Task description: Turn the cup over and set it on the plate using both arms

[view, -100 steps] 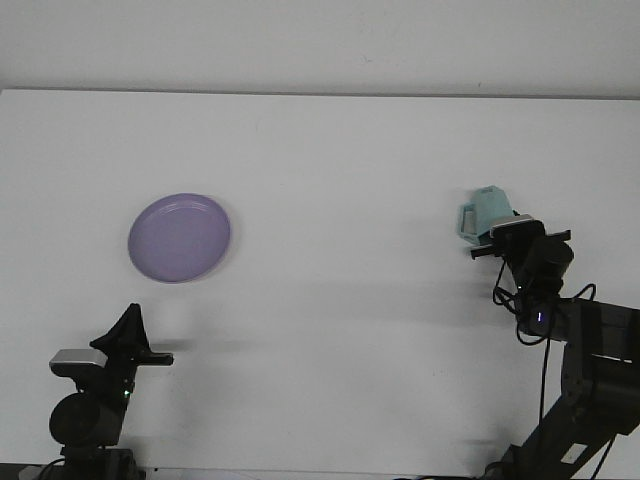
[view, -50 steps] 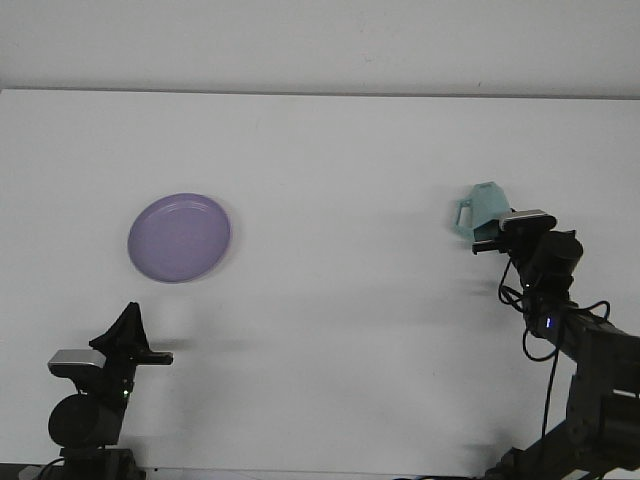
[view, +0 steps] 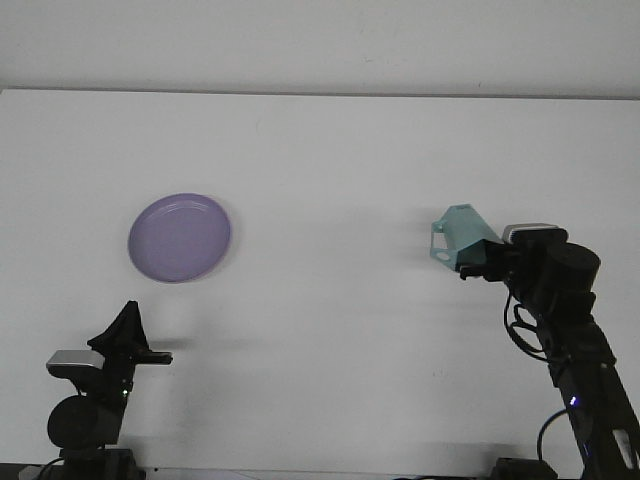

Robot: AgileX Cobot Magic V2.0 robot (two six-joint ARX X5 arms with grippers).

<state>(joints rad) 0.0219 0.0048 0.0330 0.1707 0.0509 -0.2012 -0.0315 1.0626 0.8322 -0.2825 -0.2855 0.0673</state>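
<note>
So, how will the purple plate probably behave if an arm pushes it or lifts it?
The purple plate looks shallow and flat-bottomed, so it should slide on the smooth white table rather than tip. It looks like thin plastic, so probably stiff and light. Its low rim gives an end effector little to hold, so it may slip.

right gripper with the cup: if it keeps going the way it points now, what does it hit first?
The right gripper, shut on the teal cup, points left across the bare table. That line looks free at first; the purple plate sits far along it, though height and depth are unclear from this one view.
</note>
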